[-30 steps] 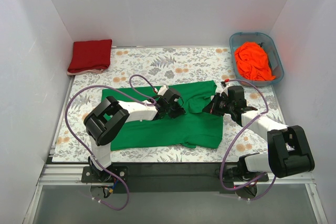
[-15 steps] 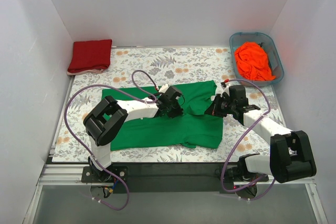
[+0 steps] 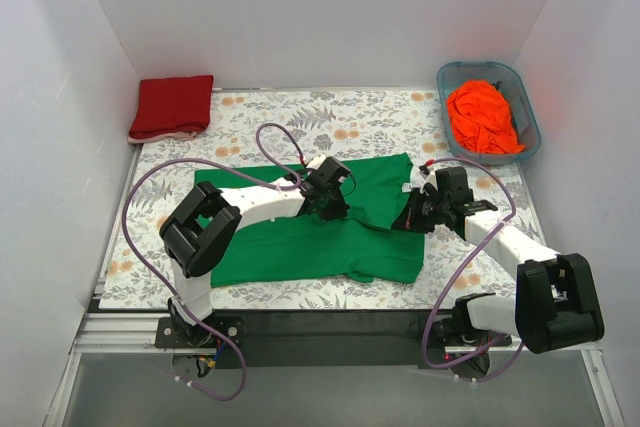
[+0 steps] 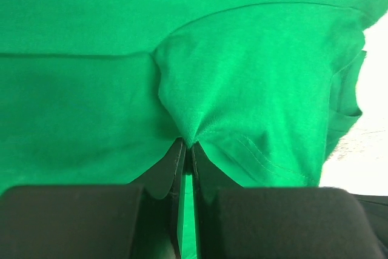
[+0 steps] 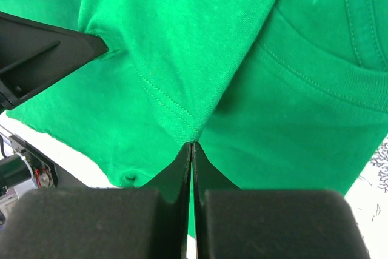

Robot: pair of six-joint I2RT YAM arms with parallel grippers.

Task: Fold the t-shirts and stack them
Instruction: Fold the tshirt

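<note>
The blue-grey tub (image 3: 531, 127) stands at the far right corner of the floral mat (image 3: 340, 122). In it lies the orange t-shirt (image 3: 482, 115), crumpled in a loose heap that fills most of the tub (a dark strip against the right inside wall is too small to make out). At the opposite far corner, well apart from the tub, the dark red t-shirt (image 3: 172, 105) lies folded into a flat square, with a pale edge showing along its near side.

The green t-shirt (image 3: 300, 242) is spread over the near half of the mat, between the two arms. Both arms reach in over its far right part.

The left gripper (image 4: 187, 150) is clenched on a small peak of green cloth, its dark fingers pressed together with the fabric puckering up from between the tips. The right gripper (image 5: 191, 145) is likewise pinched tight, holding the hemmed corner of a green flap with a double line of stitching along its edge.

In the right wrist view this flap is raised off the layer below, where a curved stitched band of the same shirt shows. A dark finger of the left gripper comes in from the left edge, on the same flap.
</note>
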